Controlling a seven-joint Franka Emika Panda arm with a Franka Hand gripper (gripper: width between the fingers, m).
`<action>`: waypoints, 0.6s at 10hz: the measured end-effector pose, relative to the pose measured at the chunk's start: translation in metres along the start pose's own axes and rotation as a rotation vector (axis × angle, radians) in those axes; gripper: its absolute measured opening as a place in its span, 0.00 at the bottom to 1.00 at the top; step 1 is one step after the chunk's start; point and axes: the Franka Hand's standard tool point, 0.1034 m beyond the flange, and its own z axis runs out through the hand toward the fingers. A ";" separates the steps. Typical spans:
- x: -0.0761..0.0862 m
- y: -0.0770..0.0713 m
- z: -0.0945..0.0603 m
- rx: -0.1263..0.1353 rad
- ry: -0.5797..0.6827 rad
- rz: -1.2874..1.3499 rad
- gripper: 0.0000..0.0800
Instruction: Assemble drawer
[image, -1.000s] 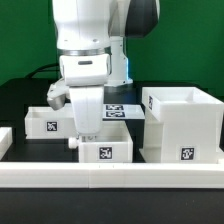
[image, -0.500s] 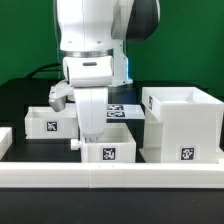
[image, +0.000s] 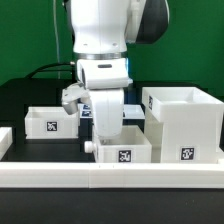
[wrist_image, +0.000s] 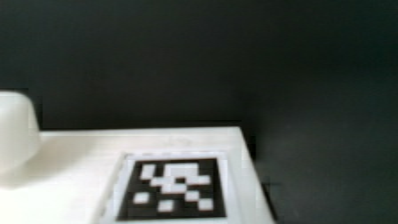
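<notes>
Judging step: positioning near tray (image: 123, 152) for housing (image: 185, 125) | tray on surface (image: 20, 100), just beside housing | hand (image: 105, 136) at tray's left wall, grip cannot tell | next: align with housing opening, insert squarely

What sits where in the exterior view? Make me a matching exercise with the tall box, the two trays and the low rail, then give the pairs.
Things:
1. tall box
2. nearer tray
3. farther tray
4. low rail

Places:
A. in the middle, between the other two drawer parts
B. across the front, nearest the camera
C. at the exterior view's right
D. at the exterior view's left

Pairs: 1-C, 2-A, 3-D, 4-B
</notes>
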 end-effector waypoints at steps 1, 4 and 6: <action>0.005 0.001 0.001 -0.001 0.000 -0.007 0.05; -0.001 0.003 0.000 -0.004 -0.006 -0.018 0.05; 0.000 0.002 0.002 0.000 -0.005 -0.013 0.05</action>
